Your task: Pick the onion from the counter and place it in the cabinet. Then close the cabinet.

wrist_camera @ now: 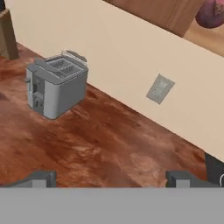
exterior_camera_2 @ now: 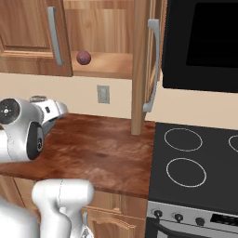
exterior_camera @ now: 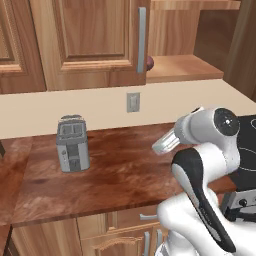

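The reddish-purple onion (exterior_camera_2: 83, 57) rests on the wooden shelf (exterior_camera_2: 111, 65) inside the cabinet. In the left base view the onion (exterior_camera: 149, 63) peeks out from behind the left door's grey bar handle (exterior_camera: 142, 40). The cabinet's right door (exterior_camera_2: 142, 69) stands open, seen edge-on. In the hand view my gripper (wrist_camera: 109, 179) is open over the dark wood-grain counter (wrist_camera: 87, 144), its fingertips wide apart with nothing between them. The onion (wrist_camera: 212, 12) sits in that view's top right corner, far from the fingers.
A grey toaster (exterior_camera: 73, 144) stands on the counter (exterior_camera: 115, 175) at the left, near the wall. A wall outlet (exterior_camera_2: 103, 94) sits below the cabinet. The black stovetop (exterior_camera_2: 195, 162) and a dark microwave (exterior_camera_2: 204, 42) lie to the right.
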Robot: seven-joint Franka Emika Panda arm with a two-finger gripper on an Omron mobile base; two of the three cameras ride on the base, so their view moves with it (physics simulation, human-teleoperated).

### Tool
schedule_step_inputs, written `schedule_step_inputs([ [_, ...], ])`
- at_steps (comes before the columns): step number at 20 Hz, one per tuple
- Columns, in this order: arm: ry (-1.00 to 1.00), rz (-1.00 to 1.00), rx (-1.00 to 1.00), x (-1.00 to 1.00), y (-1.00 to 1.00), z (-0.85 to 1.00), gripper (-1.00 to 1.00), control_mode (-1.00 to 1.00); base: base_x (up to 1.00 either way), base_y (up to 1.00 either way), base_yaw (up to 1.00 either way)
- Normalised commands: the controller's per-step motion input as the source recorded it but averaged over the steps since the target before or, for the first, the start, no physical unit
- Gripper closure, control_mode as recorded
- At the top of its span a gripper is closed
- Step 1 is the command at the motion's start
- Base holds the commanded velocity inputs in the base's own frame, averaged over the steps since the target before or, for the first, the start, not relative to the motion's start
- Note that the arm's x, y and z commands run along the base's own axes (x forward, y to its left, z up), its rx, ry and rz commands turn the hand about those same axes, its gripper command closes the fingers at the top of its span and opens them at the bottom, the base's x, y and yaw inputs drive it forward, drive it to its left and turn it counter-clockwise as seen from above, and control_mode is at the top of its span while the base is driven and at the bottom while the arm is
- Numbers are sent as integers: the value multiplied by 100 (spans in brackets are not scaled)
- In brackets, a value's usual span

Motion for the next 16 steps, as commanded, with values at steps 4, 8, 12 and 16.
schedule_step_inputs([
  [4,-14,0,34,0,-39,-26,-100,-100,0,0,0],
  [8,-29,-23,42,-1,-90,-18,-100,-100,0,0,0],
  [12,-27,-38,47,0,-79,-47,-100,-100,0,0,0],
  [16,-20,-44,57,0,-66,-79,-100,-100,0,0,0],
])
